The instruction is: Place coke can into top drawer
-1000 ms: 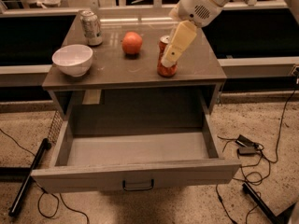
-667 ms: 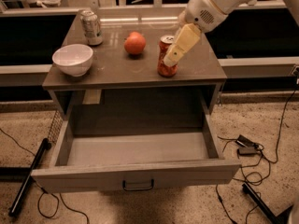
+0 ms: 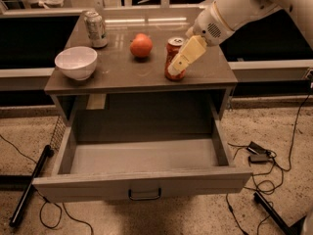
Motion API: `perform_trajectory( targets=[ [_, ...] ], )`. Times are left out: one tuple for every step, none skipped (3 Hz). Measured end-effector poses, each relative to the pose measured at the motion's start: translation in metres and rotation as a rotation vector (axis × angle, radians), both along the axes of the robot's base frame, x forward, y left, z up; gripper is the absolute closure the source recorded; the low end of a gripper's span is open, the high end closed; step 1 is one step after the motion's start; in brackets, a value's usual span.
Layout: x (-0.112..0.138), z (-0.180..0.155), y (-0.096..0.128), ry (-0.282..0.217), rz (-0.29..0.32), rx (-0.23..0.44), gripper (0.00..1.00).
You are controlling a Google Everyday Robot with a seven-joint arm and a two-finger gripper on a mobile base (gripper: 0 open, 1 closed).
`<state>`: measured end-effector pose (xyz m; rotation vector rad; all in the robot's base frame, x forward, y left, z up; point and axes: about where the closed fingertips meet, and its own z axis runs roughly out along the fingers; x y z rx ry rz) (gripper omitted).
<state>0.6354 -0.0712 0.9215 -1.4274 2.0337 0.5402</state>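
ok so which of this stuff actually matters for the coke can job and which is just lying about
For the job: coke can, upright on the tabletop; top drawer, pulled open; gripper, at the can's right side.
Just lying about: silver-and-green can, white bowl, reddish fruit, cables on the floor.

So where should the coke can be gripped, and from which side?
The coke can stands upright, so grip its round mid-body sideways, probably from the right front, where the gripper hangs close; a fruit sits on its other side.
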Motion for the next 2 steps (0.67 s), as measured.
perform_trajectory(
  targets=[
    [0.0037,-0.0122,0.0126,0.023,0.032,0.122,0.0],
    [0.0091,-0.0154,0.019,0.018,0.058,0.192,0.0]
  ],
)
